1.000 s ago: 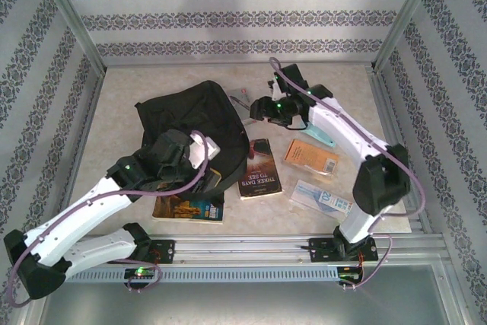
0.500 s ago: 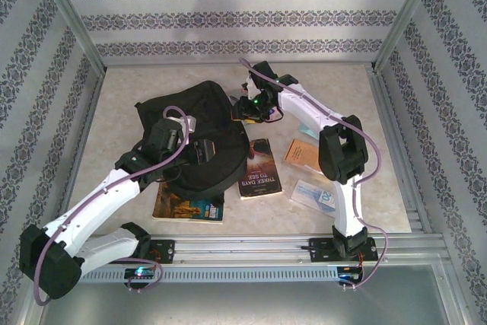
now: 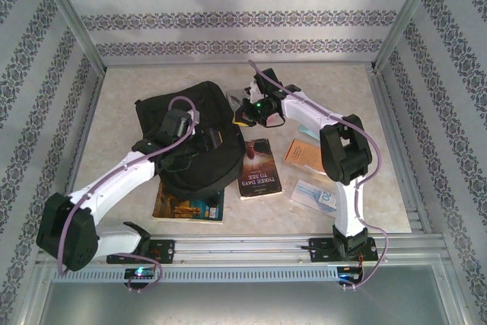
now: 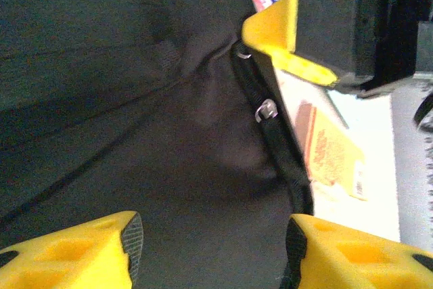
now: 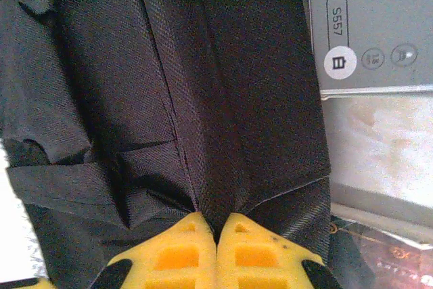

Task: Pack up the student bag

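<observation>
Black student bag (image 3: 190,138) flat on the table (image 3: 114,97), limp, looks empty or close to it. Zip pulls (image 4: 266,109) along its right edge; can't tell if the mouth is open. At the bag's far-right corner, right gripper (image 5: 216,225) with fingers pressed together on a fold of the black fabric, so clamped on the bag. Over the middle of the bag, left gripper (image 4: 210,241), jaws apart, nothing between them. Outside the bag: colourful paperback (image 3: 189,208) half tucked under its near edge; dark paperback (image 3: 259,169) just beside its right edge; orange booklet (image 3: 310,156) and pale blue packet (image 3: 318,197) further right, well apart from the bag; grey labelled card (image 5: 369,28) touching or just beside the bag at the pinched corner. Judged stage: getting the bag lifted or opened, before any loading. Nothing seen going in. Probably left to do: hold the mouth open, load books and packets one by one, close the zip.
</observation>
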